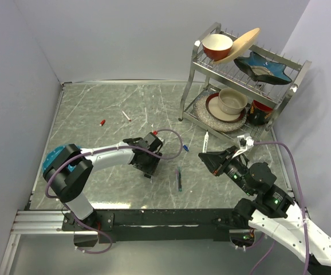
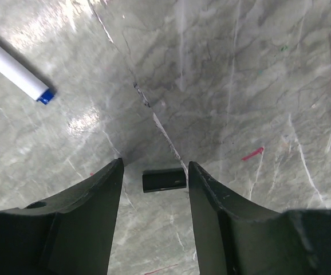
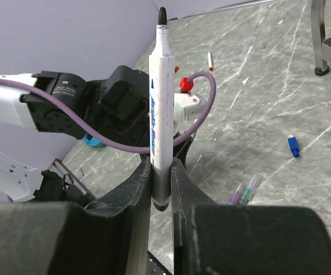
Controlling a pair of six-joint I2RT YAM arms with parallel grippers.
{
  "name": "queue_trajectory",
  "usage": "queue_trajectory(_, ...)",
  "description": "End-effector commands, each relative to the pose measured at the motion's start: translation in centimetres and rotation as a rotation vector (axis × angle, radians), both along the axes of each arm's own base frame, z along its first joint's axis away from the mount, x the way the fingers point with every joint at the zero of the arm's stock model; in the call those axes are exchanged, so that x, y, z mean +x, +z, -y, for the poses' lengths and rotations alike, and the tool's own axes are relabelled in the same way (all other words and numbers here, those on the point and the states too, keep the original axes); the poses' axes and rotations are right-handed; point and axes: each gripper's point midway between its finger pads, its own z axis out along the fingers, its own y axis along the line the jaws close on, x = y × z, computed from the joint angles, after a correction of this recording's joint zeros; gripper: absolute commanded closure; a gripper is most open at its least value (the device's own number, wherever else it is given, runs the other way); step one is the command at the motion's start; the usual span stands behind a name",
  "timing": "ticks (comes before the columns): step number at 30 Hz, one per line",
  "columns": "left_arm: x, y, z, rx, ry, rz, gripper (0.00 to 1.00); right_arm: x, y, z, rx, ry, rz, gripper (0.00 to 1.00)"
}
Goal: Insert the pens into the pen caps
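Two arms: we see both reaching over the grey marbled surface (image 1: 91, 97), their bases at its near edge.
Far left: a red cap (image 1: 102, 122) lies alone on the surface. Near it, to the right, lies a white pen with a red tip (image 1: 126, 116).
Left of centre: the left tool (image 1: 149, 171) points down at the surface, its fingers (image 2: 91, 229) moderately apart and holding nothing.
Between those fingers: a black cap (image 2: 164, 180) lies on its side on the surface, nearer one finger than the other. We cannot tell whether it touches.
Left wrist view: a white pen with a blue tip (image 2: 15, 73) rests on the surface, well apart from the black cap.
Centre: a dark teal pen (image 1: 179, 179) lies just right of the left tool, and a blue cap (image 1: 186, 148) sits beyond it, farther from the bases.
Right of centre: the right tool (image 3: 161, 167) is narrow, clamped on the lower barrel of a white pen with a black tip (image 3: 161, 97). The bare tip is uppermost in the right wrist view.
Right rear: a two-tier metal rack (image 1: 186, 94) carries bowls and plates.
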Motion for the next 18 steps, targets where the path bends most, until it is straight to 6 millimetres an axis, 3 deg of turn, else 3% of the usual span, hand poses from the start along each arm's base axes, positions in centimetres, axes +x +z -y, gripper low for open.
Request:
queue_trajectory(1,-1.1,-0.3,0.2,-0.031,0.004,-0.044,0.46,-0.3,2.5,0.5,0.047,-0.004,0.051,1.00)
queue_trajectory(18,-5.9,-1.8,0.0,0.036,-0.033,-0.157,0.48,-1.1,2.7,1.0,0.058,0.009,0.050,1.00)
